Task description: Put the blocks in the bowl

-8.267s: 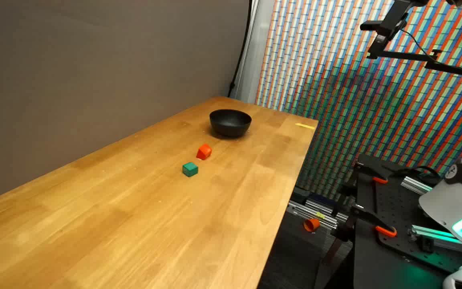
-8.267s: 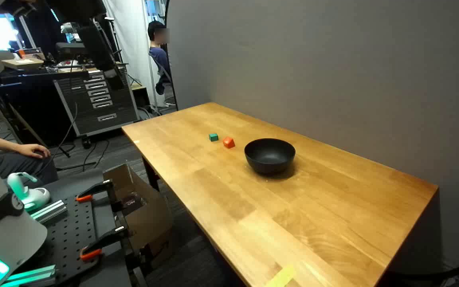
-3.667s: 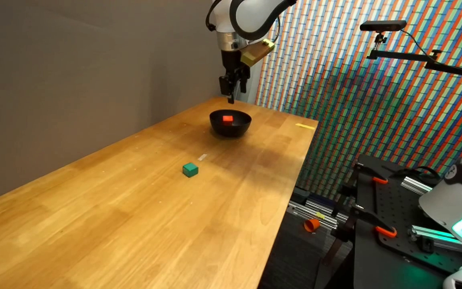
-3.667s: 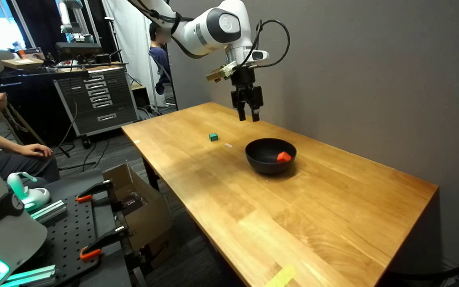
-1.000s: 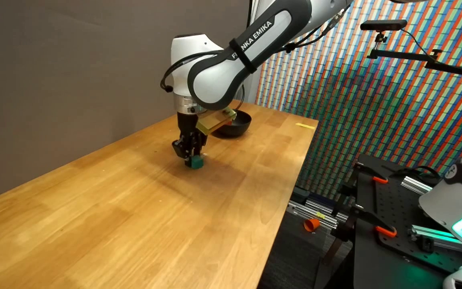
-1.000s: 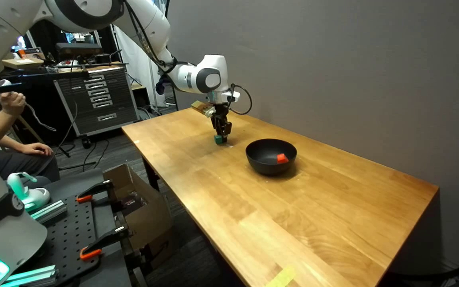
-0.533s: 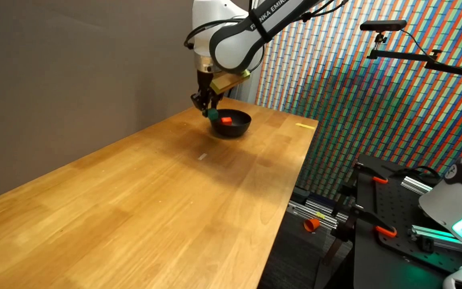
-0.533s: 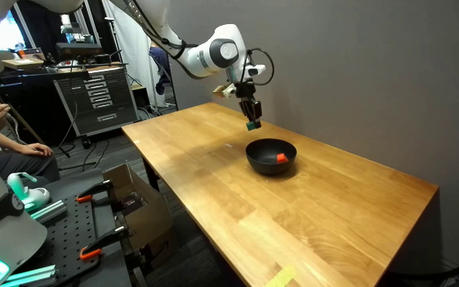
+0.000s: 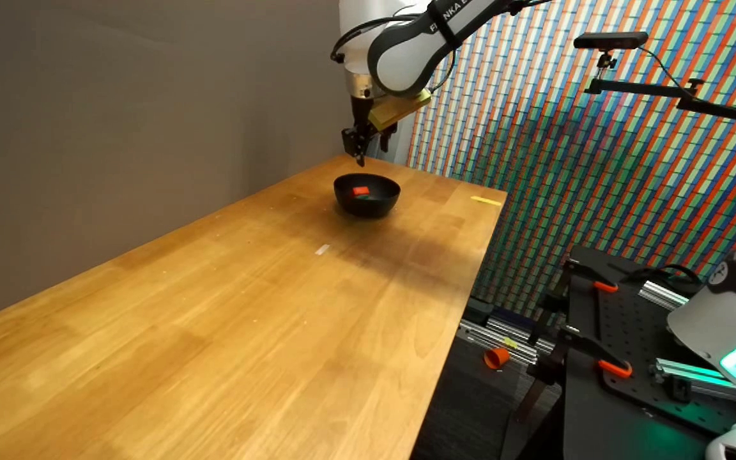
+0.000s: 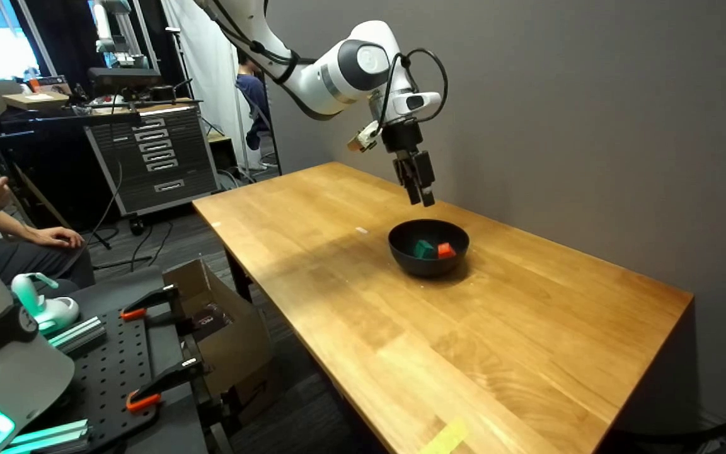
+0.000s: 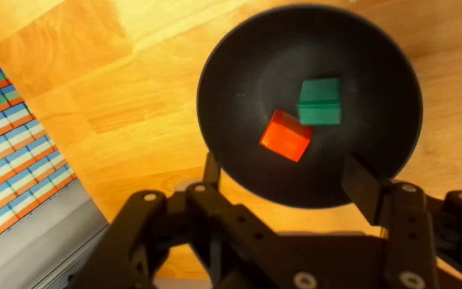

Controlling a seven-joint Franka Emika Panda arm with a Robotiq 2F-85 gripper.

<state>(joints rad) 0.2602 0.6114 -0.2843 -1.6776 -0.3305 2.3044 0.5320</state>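
The black bowl (image 9: 368,209) stands upright on the table in both exterior views (image 10: 423,271) and fills much of the wrist view (image 11: 379,132). The red block (image 11: 288,136) and the green block (image 11: 320,102) lie inside it, side by side, seeming to touch at a corner. Both also show in an exterior view, red block (image 10: 445,250) and green block (image 10: 425,249). My gripper (image 11: 284,172) is open, its fingers wide apart with nothing between them. It hangs above the bowl, tilted, apart from it, as an exterior view shows (image 10: 421,200).
The wooden table (image 9: 227,332) runs along a grey wall (image 10: 558,126) behind the bowl. A white tape strip (image 9: 322,250) and a yellow tape strip (image 10: 448,436) lie flat on it. A camera on a stand arm (image 9: 611,41) stands beyond the table.
Half a second ago my gripper held the green block near the bowl's rim. It has moved over the bowl and opened; the green block is now inside, beside the red one.
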